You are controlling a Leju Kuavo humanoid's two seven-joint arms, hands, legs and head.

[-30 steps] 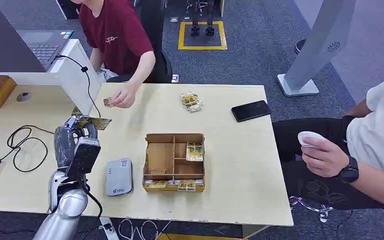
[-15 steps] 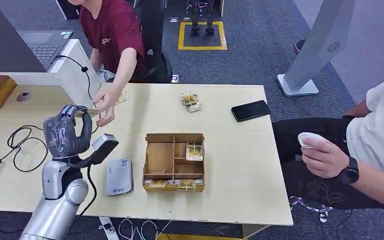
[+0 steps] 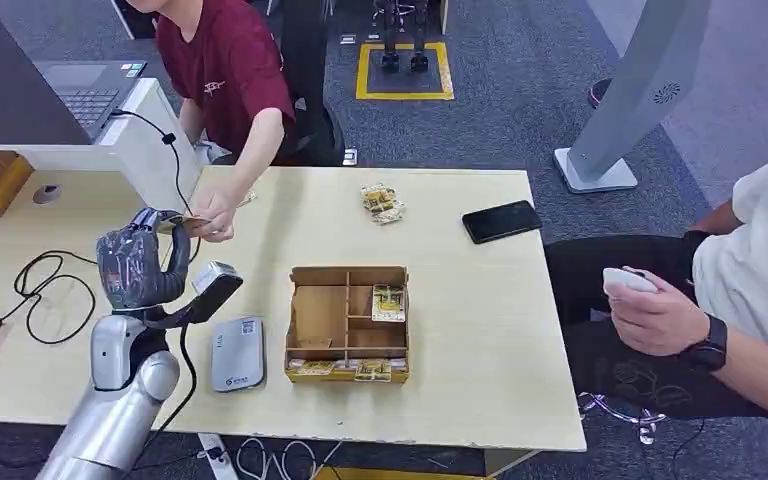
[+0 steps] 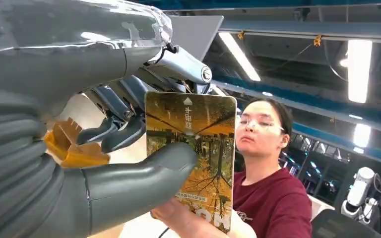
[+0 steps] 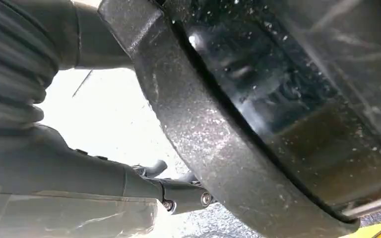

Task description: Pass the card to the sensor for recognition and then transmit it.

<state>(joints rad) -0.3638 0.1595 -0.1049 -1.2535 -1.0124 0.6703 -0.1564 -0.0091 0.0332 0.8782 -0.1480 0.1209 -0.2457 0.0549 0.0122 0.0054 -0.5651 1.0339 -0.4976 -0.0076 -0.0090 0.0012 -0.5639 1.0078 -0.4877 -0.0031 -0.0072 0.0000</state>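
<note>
Head view: your left robot hand (image 3: 140, 262) is raised over the tabletop (image 3: 460, 300), offering the card (image 3: 192, 221) to a person's hand (image 3: 214, 213) that meets it, past the sensor (image 3: 238, 352).

Left wrist view: thumb (image 4: 144, 171) and fingers (image 4: 121, 134) pinch the card (image 4: 196, 148) upright, the person's fingers at its free edge.

Right wrist view: you cannot tell the right robot hand's (image 5: 79, 173) state.

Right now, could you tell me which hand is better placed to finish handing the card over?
The left hand: it pinches the card and is raised beside the person's hand, which already touches the card. The right hand holds nothing.
</note>
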